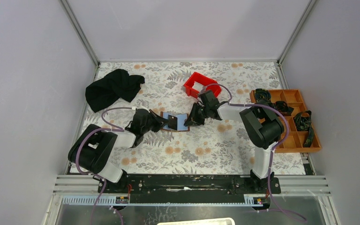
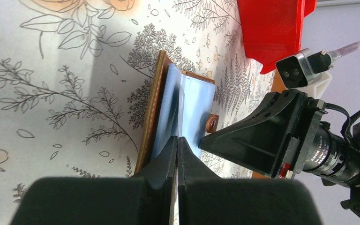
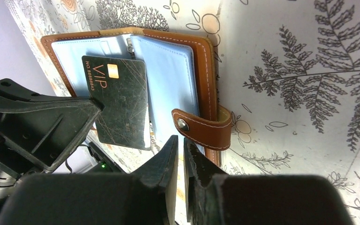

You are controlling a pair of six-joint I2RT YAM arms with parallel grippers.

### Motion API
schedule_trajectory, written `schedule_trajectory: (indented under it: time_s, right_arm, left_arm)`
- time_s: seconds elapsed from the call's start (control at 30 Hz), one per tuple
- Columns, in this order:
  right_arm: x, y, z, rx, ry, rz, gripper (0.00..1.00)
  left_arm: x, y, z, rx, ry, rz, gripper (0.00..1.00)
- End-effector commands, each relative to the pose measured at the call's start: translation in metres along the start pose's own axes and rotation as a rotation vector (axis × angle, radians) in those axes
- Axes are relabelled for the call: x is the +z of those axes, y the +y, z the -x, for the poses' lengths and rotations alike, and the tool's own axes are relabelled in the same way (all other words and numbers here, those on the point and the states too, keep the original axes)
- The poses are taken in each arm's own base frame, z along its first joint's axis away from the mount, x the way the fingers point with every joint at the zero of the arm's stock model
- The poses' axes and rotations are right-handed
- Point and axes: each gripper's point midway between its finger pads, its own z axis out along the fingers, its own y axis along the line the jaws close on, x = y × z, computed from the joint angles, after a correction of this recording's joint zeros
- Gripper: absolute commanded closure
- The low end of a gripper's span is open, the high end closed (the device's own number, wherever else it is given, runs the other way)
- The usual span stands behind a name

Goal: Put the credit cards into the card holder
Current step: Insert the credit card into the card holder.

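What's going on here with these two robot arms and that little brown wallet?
Both arms meet at the open card holder. The left gripper is shut and sits at one edge. The right gripper is nearly closed at the clasp side, and whether it grips anything is unclear. The left gripper holds a dark credit card over the holder's blue pockets, partly sticking out rather than fully in.

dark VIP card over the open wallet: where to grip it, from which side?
Pinch the VIP card by its long edge beside the print, coming from the side of the left gripper, which already holds it there, tilted above the card holder.
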Motion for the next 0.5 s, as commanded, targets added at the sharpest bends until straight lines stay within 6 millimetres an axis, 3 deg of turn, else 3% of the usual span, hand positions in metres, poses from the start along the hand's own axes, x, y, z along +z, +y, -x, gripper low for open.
schedule_trajectory:
  time_s: [0.0, 0.47]
  right_arm:
    - [0.0, 0.002, 0.009, -0.02, -0.016, -0.01, 0.85]
    - [0.002, -0.002, 0.008, -0.039, 0.01, -0.037, 0.85]
  left_arm:
    - [0.007, -0.007, 0.007, 0.092, -0.044, 0.0, 1.0]
    - [0.013, 0.006, 0.01, 0.178, -0.086, 0.113, 1.0]
